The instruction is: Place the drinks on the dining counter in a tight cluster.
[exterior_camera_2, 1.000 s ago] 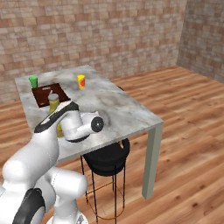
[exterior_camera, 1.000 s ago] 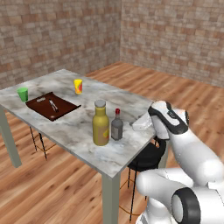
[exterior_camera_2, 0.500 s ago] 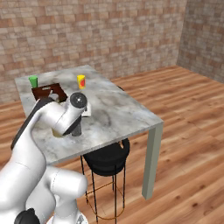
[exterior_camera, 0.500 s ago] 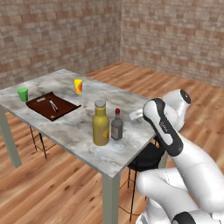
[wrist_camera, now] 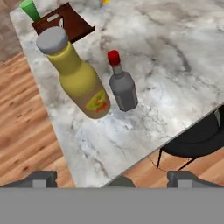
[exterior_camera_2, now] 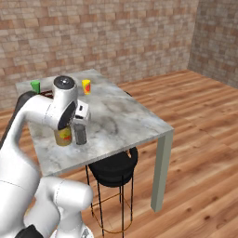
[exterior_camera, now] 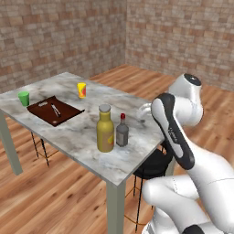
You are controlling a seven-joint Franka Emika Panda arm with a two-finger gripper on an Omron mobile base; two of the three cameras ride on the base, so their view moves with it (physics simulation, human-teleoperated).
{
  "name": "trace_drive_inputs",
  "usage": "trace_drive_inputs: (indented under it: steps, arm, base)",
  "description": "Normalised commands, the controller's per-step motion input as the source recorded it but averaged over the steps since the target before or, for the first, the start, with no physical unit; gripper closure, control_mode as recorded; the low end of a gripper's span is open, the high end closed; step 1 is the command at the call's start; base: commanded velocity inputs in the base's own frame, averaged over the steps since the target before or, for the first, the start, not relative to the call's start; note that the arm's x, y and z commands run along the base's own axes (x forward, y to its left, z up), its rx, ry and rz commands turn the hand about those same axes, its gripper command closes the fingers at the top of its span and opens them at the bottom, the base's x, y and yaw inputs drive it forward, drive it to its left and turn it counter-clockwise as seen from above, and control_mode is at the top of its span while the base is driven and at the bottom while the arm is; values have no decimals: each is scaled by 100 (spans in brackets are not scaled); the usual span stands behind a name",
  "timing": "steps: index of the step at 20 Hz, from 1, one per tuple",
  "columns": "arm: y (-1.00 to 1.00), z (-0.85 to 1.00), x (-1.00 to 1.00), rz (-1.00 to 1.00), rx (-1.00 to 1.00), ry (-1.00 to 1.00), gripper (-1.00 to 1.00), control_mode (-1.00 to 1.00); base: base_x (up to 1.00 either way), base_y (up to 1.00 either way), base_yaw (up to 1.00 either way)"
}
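Two drinks stand side by side near the front edge of the dining counter (exterior_camera: 68,84) (exterior_camera_2: 121,116). The tall yellow bottle (exterior_camera: 105,129) (exterior_camera_2: 63,136) (wrist_camera: 83,83) has a grey cap. Close beside it, with a thin gap, is the shorter dark grey bottle (exterior_camera: 122,131) (exterior_camera_2: 80,135) (wrist_camera: 122,89), which has a red cap. My gripper (wrist_camera: 113,180) hangs above and in front of them, open, with nothing between its fingertips (wrist_camera: 41,178). In the right base view my white hand (exterior_camera_2: 82,110) sits just over the two bottles.
A brown tray (exterior_camera: 55,109) (wrist_camera: 65,22) lies further back on the counter. A green cup (exterior_camera: 23,98) (exterior_camera_2: 35,85) and a yellow cup (exterior_camera: 82,89) (exterior_camera_2: 86,86) stand near it. A black stool (exterior_camera: 153,164) (exterior_camera_2: 114,167) is tucked under the counter's near end.
My arm has swung up and back from beside the bottles, lifting the hand well above the counter. Both bottles stay where they were.
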Motion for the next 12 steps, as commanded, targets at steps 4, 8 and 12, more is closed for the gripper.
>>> trace_drive_inputs:
  steps: [4, 8, 12]
  arm:
    - [1, 3, -65, -25, -9, 11, -100, -100]
    - [9, 0, -61, -25, -9, -1, -100, -100]
    - [21, 0, -55, -12, -14, -12, -100, -100]
  base:
    - [0, 0, 0]
    - [0, 0, 0]
    - [0, 0, 0]
